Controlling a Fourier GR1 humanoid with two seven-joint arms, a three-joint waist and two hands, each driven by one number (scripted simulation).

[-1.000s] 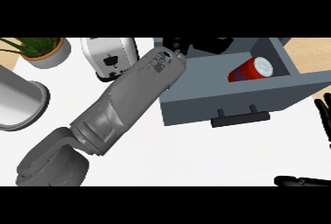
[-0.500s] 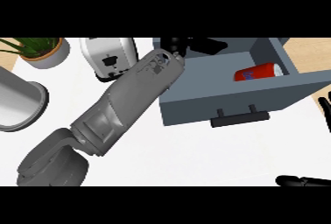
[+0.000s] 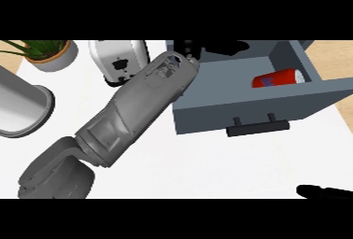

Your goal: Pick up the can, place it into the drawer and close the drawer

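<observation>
— What carries everything?
— A white bench [image 3: 207,163], evenly lit, filling most of the view.
— Anything at eleven o'clock?
— A potted plant [image 3: 48,53] in a pale pot; a white toaster [image 3: 118,60] just beside it, toward twelve.
— And at nine?
— A round metal canister [image 3: 19,109], cut by the edge.
— Two o'clock?
— A strip of light wood surface [image 3: 334,51].

The left forearm [image 3: 131,116] slants from the lower left up to the right, and its black hand [image 3: 210,46] is mostly hidden. Only a dark part of the right hand [image 3: 324,192] shows at the lower right edge.
</observation>
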